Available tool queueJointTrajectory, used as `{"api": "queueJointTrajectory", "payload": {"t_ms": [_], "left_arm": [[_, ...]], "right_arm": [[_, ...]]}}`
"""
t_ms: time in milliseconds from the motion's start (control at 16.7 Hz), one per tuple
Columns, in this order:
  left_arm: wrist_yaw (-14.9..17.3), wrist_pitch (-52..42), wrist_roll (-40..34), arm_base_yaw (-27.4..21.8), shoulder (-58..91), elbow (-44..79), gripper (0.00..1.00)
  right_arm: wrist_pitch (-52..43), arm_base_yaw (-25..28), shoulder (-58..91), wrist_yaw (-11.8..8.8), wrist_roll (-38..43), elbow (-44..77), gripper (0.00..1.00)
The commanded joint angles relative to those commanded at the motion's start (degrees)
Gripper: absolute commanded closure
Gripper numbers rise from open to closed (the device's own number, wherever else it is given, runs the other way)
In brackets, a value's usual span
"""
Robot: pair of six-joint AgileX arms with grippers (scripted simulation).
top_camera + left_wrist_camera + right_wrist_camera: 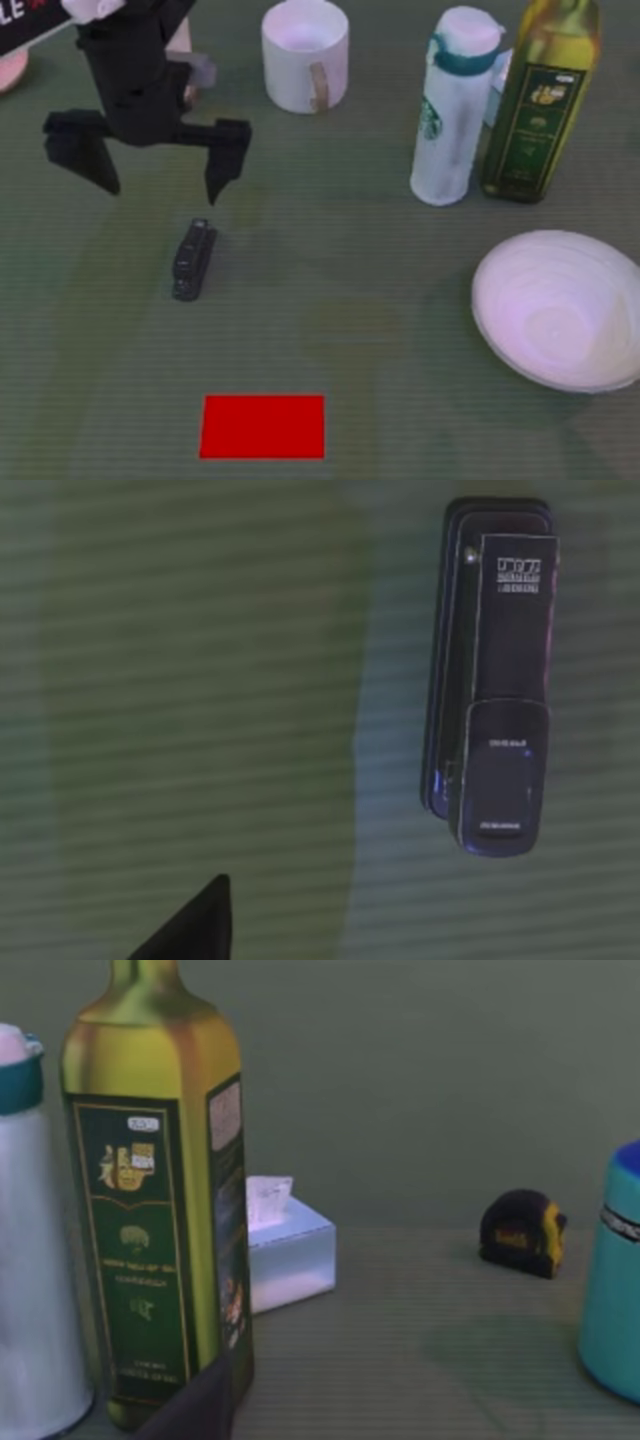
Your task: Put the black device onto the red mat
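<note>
Left gripper (160,170): our fingers spread wide above the small ridged black device (193,260), to straddle it.
Flat red mat (262,427): lies near, unoccupied.
Right fingers: cannot tell.

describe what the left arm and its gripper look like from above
The left gripper is matte black and blocky, with two wedge-shaped fingers that taper to points. A small grey piece sits on its side. Above it the arm has a white shell bearing a black panel with white and red lettering, cut off by the frame edge.
</note>
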Motion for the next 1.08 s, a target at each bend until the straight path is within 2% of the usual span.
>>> {"api": "queueJointTrajectory", "payload": {"t_ms": [540,1080], "left_arm": [[-0.01,-0.03,-0.04,-0.06,1.99,0.99,0.0],[0.03,18.55,0.12,-0.09,7.16,-12.26,0.0]], "right_arm": [[0.0,0.0,0.0,0.0,0.0,0.0,0.0],[0.0,0.0,0.0,0.0,0.0,0.0,0.0]]}}
